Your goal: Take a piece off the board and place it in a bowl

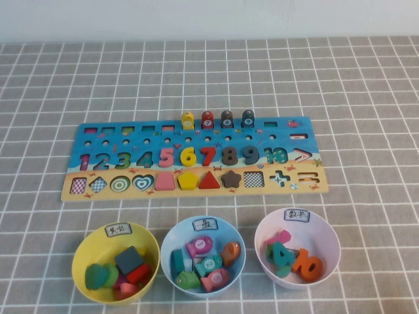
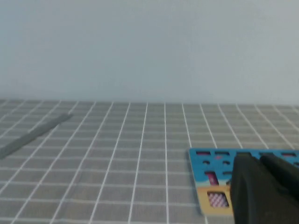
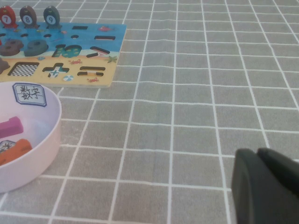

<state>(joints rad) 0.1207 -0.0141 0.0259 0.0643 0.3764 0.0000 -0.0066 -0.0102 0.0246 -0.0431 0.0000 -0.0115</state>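
Observation:
The board (image 1: 275,134) lies across the middle of the table, with four fish pieces standing along its far edge: yellow (image 1: 188,120), red, brown and dark blue. The light blue bowl (image 1: 169,237) stands in front of it and holds several fish pieces. Among them the pale pink fish piece (image 1: 217,279) lies at the front right. Neither arm shows in the high view. My left gripper (image 2: 259,161) is shut and empty, high over the table. My right gripper (image 3: 257,154) is shut and empty over bare cloth, right of the pale pink bowl (image 3: 51,135).
A yellow bowl (image 1: 82,245) with shape pieces stands left of the blue bowl. A pale pink bowl (image 1: 330,235) with number pieces stands to its right. A grey checked cloth (image 1: 366,98) covers the table, and a white wall runs behind it.

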